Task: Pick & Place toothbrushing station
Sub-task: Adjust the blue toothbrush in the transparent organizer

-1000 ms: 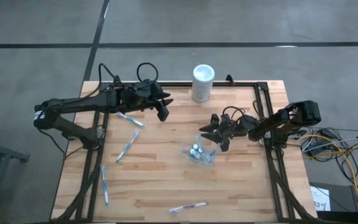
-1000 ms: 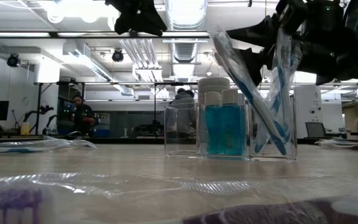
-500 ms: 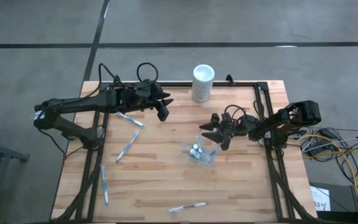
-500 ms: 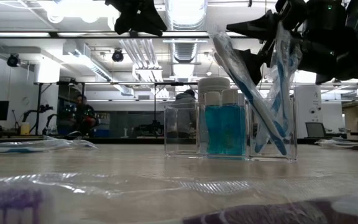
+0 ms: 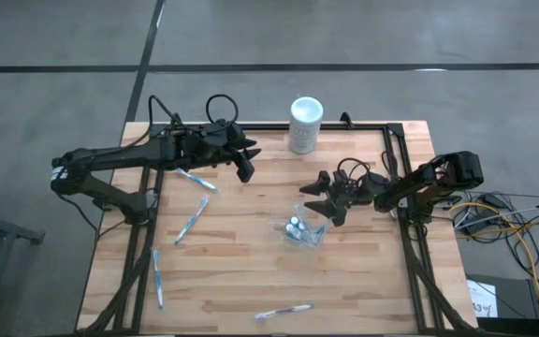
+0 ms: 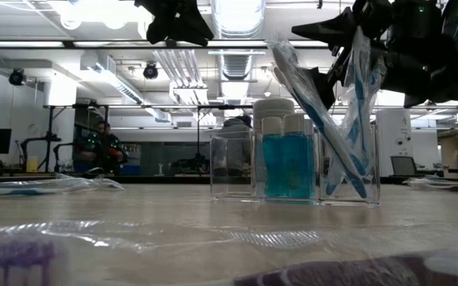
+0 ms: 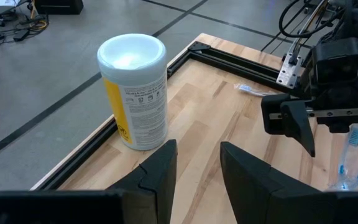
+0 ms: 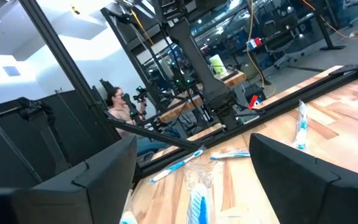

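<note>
The clear cup (image 5: pixel 299 230) stands on the table's middle; in the low view (image 6: pixel 293 163) it holds teal-and-white tubes (image 6: pixel 288 159) and two blue-and-white toothbrushes (image 6: pixel 356 103) leaning in its right part. My right gripper (image 5: pixel 323 202) is open just above and to the right of the cup; its fingers stand on either side of a toothbrush top (image 8: pixel 196 205) without touching it. My left gripper (image 5: pixel 248 161) hangs open and empty over the far left of the table, facing the white cylinder (image 7: pixel 134 90). Several more toothbrushes (image 5: pixel 191 221) lie on the table.
The white cylinder (image 5: pixel 306 124) stands at the far edge. Loose wrapped toothbrushes lie at the left (image 5: pixel 196 180), the near left (image 5: pixel 157 278) and the near edge (image 5: pixel 284 311). A black frame rail (image 5: pixel 402 187) runs along the right side. People show in the room behind (image 6: pixel 102 143).
My right gripper has risen a little above the cup. The cup and its toothbrushes have stayed in place.
</note>
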Tool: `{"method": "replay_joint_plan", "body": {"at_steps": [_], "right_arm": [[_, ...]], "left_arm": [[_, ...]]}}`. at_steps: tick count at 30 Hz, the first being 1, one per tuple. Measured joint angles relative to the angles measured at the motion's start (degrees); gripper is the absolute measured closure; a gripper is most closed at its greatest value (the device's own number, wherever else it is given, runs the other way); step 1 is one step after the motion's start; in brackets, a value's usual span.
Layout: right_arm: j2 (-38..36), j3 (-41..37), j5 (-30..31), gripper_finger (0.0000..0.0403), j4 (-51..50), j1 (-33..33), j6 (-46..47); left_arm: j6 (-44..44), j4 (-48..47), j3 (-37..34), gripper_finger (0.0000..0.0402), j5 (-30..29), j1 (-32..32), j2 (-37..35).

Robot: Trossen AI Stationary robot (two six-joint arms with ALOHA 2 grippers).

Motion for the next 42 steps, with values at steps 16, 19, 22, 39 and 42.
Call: {"method": "replay_joint_plan", "body": {"at_steps": [16,19,22,39,42], "right_arm": [[0.02,0.24,0.00,0.0080,3.79,0.00,-0.02],[0.02,0.24,-0.05,0.0080,2.87,0.00,0.00],[0.02,0.21,-0.14,0.0078,2.22,0.09,1.29],[0.02,-0.07,-0.09,0.0126,1.43,0.09,1.91],[0.02,-0.07,-0.09,0.0147,1.43,0.09,1.86]], "left_arm": [[0.00,-0.01,-0.02,0.0273,0.00,0.01,0.00],[0.00,0.00,-0.01,0.0273,0.02,0.00,0.00],[0.00,-0.01,-0.01,0.0273,0.01,0.01,0.00],[0.00,-0.01,-0.02,0.0273,0.02,0.00,0.00],[0.00,0.01,0.00,0.0273,0.02,0.00,0.00]]}}
